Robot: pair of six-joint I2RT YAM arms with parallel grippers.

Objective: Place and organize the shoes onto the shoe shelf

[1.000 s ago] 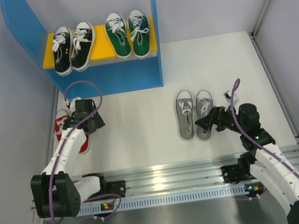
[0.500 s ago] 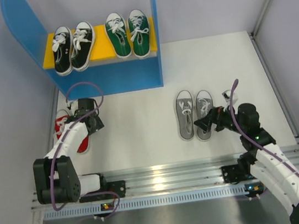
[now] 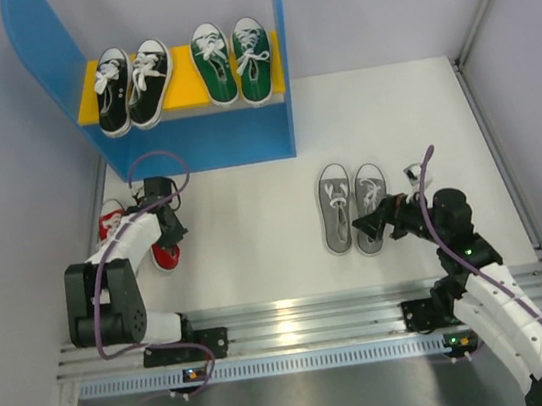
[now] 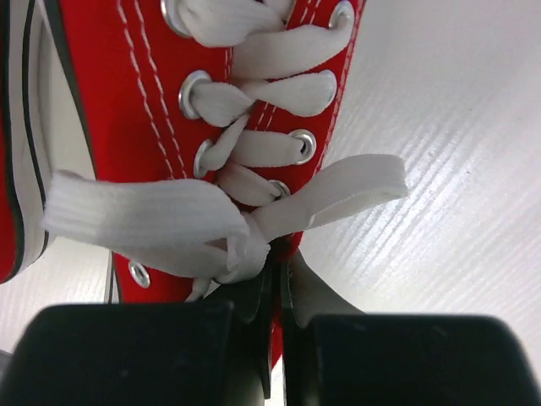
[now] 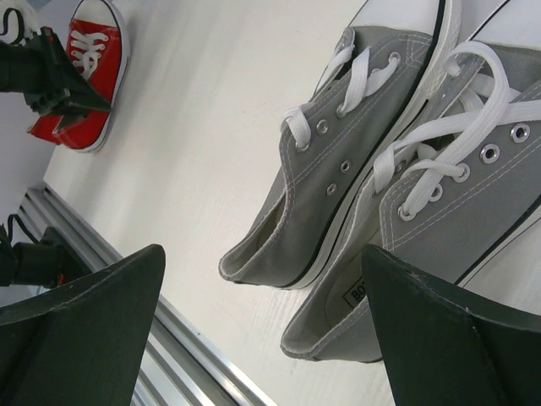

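Two red shoes lie by the left wall; one red shoe (image 3: 166, 256) (image 4: 127, 101) is under my left gripper (image 3: 166, 228) (image 4: 281, 262). Its jaws are shut on red fabric at the shoe's opening, beside the white lace bow. The other red shoe (image 3: 110, 226) lies closer to the wall. The grey pair (image 3: 352, 207) (image 5: 347, 178) sits centre-right. My right gripper (image 3: 367, 222) (image 5: 262, 254) stands open at their heels, touching neither. The blue shoe shelf (image 3: 192, 143) holds a black pair (image 3: 131, 86) and a green pair (image 3: 233, 62) on its yellow board (image 3: 185, 94).
The left wall (image 3: 25, 248) runs close beside the red shoes. An aluminium rail (image 3: 298, 325) crosses the near edge by the arm bases. Another rail (image 3: 501, 150) lines the table's right side. In the right wrist view the red shoe (image 5: 89, 51) shows far left.
My left gripper has closed on the red shoe, and the shoe's heel has swung out to the right. The right arm has barely moved.
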